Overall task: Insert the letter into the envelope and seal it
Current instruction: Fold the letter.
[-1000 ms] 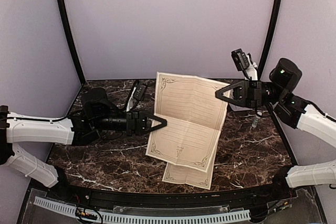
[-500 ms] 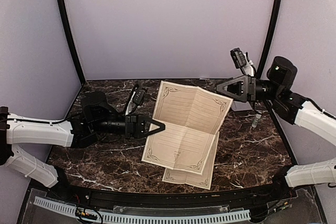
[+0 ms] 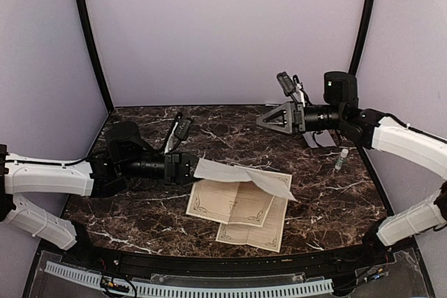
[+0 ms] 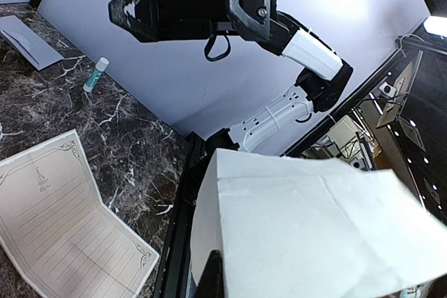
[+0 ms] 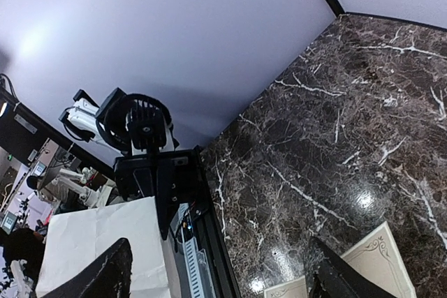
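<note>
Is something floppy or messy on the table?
Yes. One letter sheet droops from the left gripper, pinched by one edge, sagging blank-side up over the other sheets on the table.

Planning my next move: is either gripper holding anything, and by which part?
The left gripper is shut on the letter, pinching the sheet's edge nearest that arm. The right gripper is open and holds nothing.

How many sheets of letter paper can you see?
2. The held sheet droops, folded over, from the left tool; the lower sheet lies flat beneath it, near the front edge. More may be hidden underneath.
</note>
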### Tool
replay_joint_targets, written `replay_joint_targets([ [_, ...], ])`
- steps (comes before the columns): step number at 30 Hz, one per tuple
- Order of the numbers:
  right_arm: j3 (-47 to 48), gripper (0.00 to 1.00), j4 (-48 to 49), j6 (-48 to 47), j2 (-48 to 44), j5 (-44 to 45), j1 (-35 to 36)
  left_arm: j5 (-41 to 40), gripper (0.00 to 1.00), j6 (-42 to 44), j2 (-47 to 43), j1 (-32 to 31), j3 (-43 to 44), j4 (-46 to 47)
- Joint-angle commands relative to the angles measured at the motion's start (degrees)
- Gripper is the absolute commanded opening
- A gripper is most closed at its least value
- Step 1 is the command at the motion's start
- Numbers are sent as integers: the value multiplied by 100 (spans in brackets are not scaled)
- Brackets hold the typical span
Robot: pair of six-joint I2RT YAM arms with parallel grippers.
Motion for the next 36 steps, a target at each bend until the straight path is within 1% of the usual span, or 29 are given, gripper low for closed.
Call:
replay_joint_targets([
  [1, 183, 81, -575, -691, -18, 99, 463, -167, 0, -11, -117, -2, 19, -230],
  [6, -109, 83, -776, -1062, -66, -36, 866, -201, 0, -25, -105, 1, 66, -260],
  [10, -454, 82, -800, -1175, -23, -63, 1079, -78, 0, 2, -63, 2, 121, -280],
  [13, -599, 73, -734, -1215, 55, -208, 1204, 68, 0, 88, -5, 1, 200, -347],
  [14, -637, 67, -611, -1202, 107, -388, 1303, 188, 0, 112, 45, -1, 248, -399],
  [21, -506, 47, -462, -1221, 325, -852, 1508, 381, 0, 329, 132, 1, 393, -627],
  [25, -462, 40, -435, -1218, 421, -980, 1614, 383, 0, 422, 125, 1, 411, -726],
  [31, -488, 31, -316, -1129, 489, -1078, 1675, 464, 0, 541, 114, 4, 442, -827],
  [36, -480, 21, -320, -1113, 535, -1148, 1722, 515, 0, 718, 69, 3, 495, -1018],
])
